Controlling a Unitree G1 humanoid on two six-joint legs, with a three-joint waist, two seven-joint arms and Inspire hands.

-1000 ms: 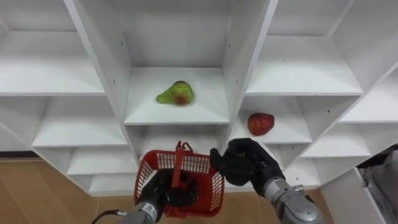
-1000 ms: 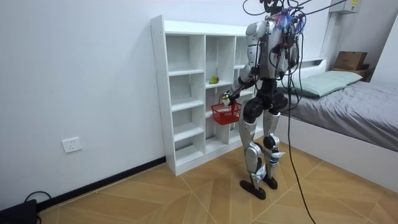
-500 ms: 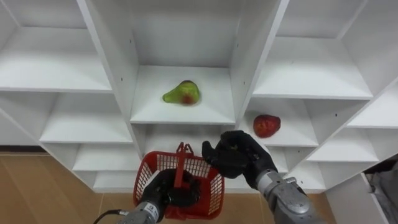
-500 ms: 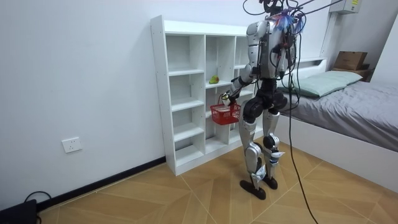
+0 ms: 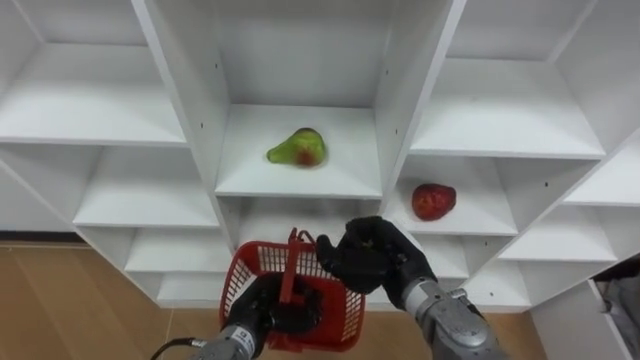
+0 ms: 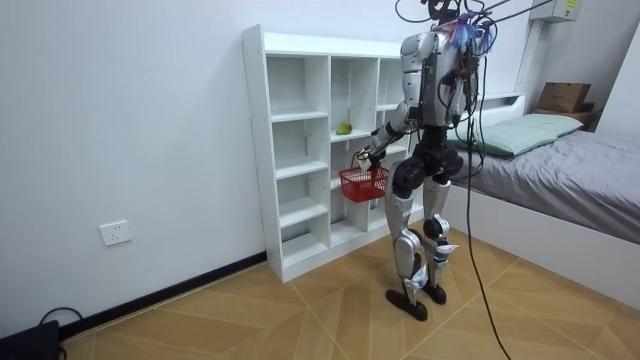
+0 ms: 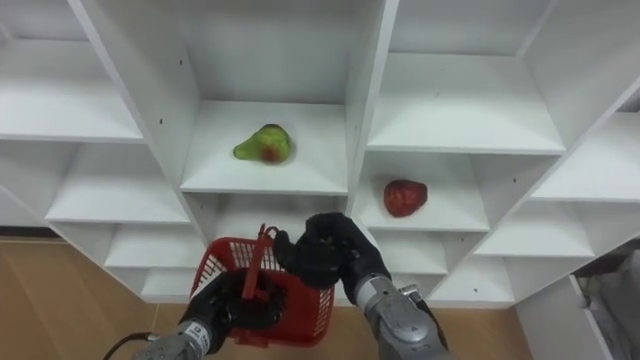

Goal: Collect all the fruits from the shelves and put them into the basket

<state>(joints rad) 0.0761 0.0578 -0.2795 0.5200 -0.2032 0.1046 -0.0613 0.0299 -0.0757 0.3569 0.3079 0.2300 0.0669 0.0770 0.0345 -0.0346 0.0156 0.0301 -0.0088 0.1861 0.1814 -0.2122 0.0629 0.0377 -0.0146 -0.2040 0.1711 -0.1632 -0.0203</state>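
Directly ahead of the robot stands the white closet (image 5: 405, 95), an open grid of compartments with no doors. The green pear (image 5: 297, 148) lies alone in the middle compartment, set back from the board's front edge, with bare shelf on both sides and clear height above. One compartment over and a step lower, at about 4 o'clock from the pear, the red fruit (image 5: 433, 200) lies on its own shelf, also with free board around it. An upright divider separates the two fruits.

The left hand (image 5: 262, 305) is curled around the upright handle of the red basket (image 5: 243, 275), which hangs low in front of the shelves at 6 o'clock from the pear. I cannot make out any fruit inside it. The right hand (image 5: 365, 255) is raised at the basket's right rim, at about 3 o'clock from the handle, its fingers loosely spread and holding nothing. The red fruit sits at roughly 1 o'clock from this hand, the pear at 11 o'clock. Between hand and pear come the front edge of the pear's shelf and the divider's lower end.

From the room view, the robot stands upright close to the closet's front, on wooden floor (image 6: 300, 310), with a bed (image 6: 560, 160) behind it at the room view's right.
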